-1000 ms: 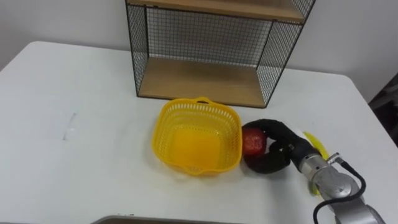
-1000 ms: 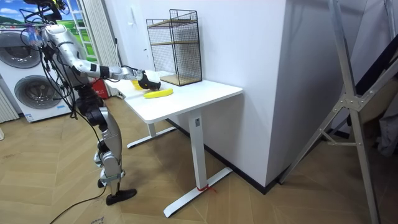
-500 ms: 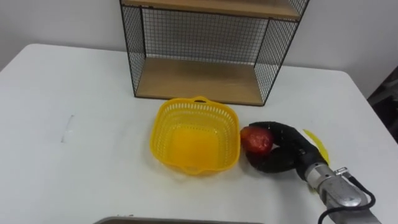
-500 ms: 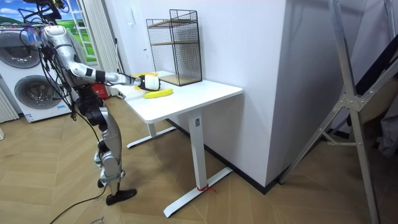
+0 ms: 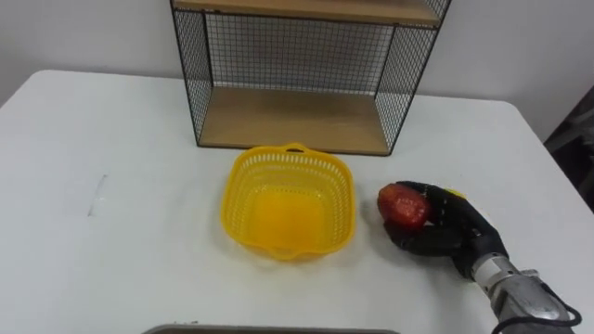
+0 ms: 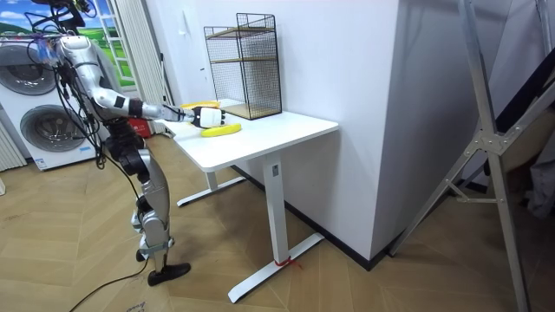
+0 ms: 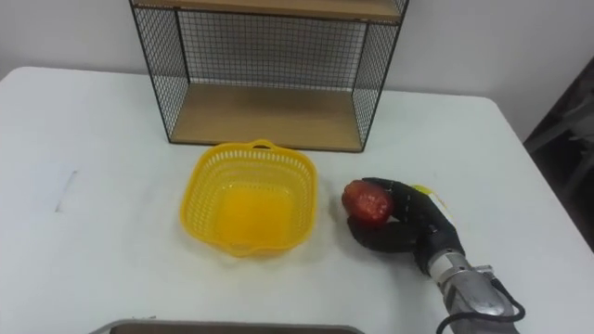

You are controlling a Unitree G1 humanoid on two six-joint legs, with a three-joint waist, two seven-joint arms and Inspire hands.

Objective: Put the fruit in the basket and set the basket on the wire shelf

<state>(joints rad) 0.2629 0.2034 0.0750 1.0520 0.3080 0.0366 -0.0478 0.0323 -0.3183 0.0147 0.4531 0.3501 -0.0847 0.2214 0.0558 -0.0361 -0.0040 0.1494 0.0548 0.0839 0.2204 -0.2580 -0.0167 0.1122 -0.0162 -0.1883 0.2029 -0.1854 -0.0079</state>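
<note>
Yellow plastic basket (image 5: 288,209) sits empty near the middle of the white table (image 5: 111,139), its mesh wall upright, open side up. Just behind it, along the table's far edge, stands the black wire shelf (image 5: 292,119) with a wooden bottom board and a second board above; basket and shelf are close but apart. Right hand (image 5: 436,232) comes in from the table's right near corner, dark fingers curled round a red fruit (image 5: 403,205), clamped on it from below and behind. Fruit is outside the basket, just beside its right wall, with a small gap of bare table between them. Cannot tell whether the fruit rests on the tabletop or is held clear of it. A sliver of yellow banana (image 5: 455,195) shows behind the hand, toward the table's right edge; in the room view it lies flat on the table by the outstretched arm. Robot stands at the table's end on the room view's left, right arm reaching over the top.
</note>
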